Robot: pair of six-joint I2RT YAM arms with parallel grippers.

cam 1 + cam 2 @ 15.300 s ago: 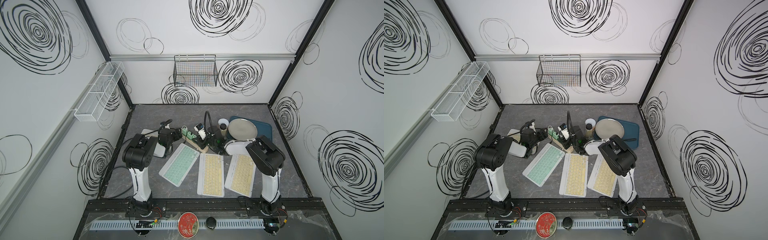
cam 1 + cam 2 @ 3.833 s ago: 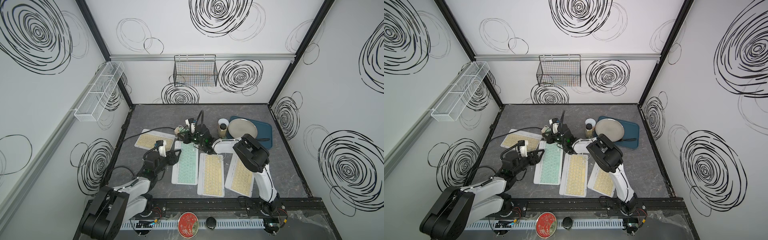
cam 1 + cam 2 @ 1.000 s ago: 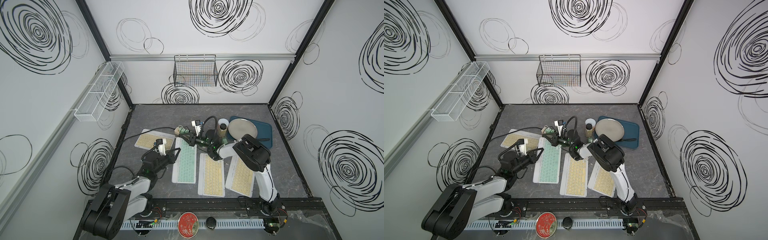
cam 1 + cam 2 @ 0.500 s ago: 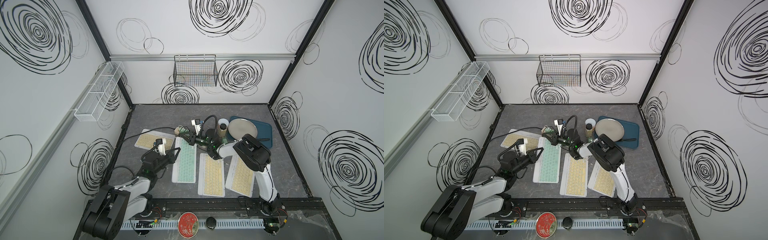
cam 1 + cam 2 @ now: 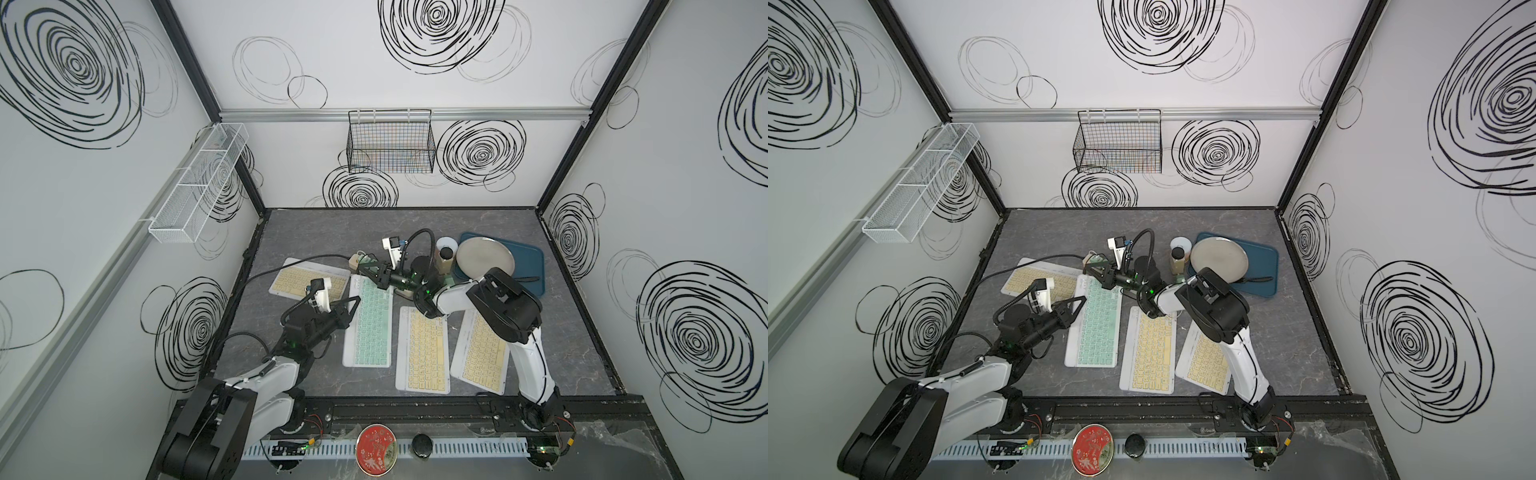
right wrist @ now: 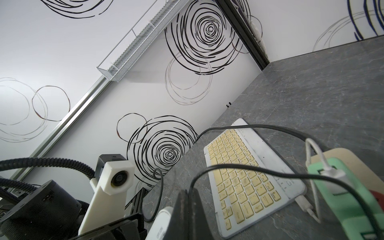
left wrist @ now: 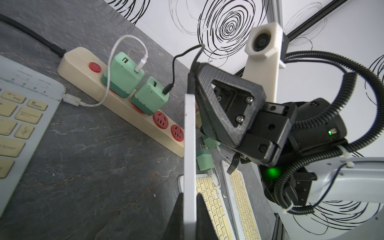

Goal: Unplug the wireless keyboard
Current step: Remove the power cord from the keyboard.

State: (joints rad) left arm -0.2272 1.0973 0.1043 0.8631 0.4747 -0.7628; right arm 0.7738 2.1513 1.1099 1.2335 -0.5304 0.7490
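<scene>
Mint keyboard [image 5: 369, 322]: lies just in front of the power strip [image 7: 76, 62], one short end toward it. Left gripper [image 7: 189, 196]: clamped on a long edge of that keyboard, back from the strip. Right gripper [image 6: 188, 195]: pinched together on the black cable [image 7: 174, 62] at the keyboard's strip-side end. Cable's other end: plugged into a green charger [image 7: 150, 97] seated in the strip. Cannot tell whether the plug sits in the keyboard's port.

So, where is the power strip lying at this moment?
In both top views the power strip lies mid-table, just beyond the far end of the green keyboard, right of the far yellow keyboard.
</scene>
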